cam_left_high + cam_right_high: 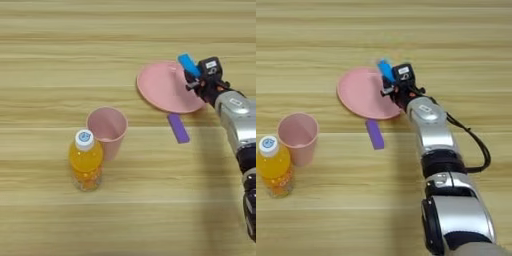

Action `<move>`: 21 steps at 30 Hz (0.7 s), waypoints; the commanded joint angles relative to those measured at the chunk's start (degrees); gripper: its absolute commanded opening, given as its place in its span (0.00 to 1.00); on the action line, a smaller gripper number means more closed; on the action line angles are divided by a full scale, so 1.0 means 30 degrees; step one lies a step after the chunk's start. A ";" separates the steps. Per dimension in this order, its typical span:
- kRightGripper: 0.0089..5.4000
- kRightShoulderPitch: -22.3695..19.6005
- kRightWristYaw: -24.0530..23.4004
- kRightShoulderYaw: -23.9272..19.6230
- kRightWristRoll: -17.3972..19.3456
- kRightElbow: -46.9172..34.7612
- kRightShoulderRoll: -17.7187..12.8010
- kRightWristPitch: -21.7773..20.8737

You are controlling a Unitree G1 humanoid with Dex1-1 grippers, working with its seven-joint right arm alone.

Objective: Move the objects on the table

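Right eye view: one silver right arm reaches up from bottom edge, right gripper (387,79) pinching one blue block (385,69), held above right rim of one pink plate (358,95). One purple block (375,134) lies flat on table (384,30), just below plate's lower rim. One pink cup (299,136) upright at left, mouth up. One orange juice bottle (274,167) with white cap stands touching cup's lower-left side.
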 commanded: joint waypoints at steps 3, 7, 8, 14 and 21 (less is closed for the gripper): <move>0.26 -0.2393 0.1459 0.0062 0.0615 0.0306 0.0029 -0.0277; 0.26 -0.2503 0.2035 0.0194 0.0545 0.0875 0.0340 -0.0127; 0.26 -0.2495 0.2087 0.0222 0.0490 0.1021 0.0382 -0.0142; 0.26 -0.2672 0.2196 0.0323 0.0261 0.2289 0.0487 -0.0243; 0.26 -0.2841 0.2156 0.0351 0.0162 0.2959 0.0417 -0.0363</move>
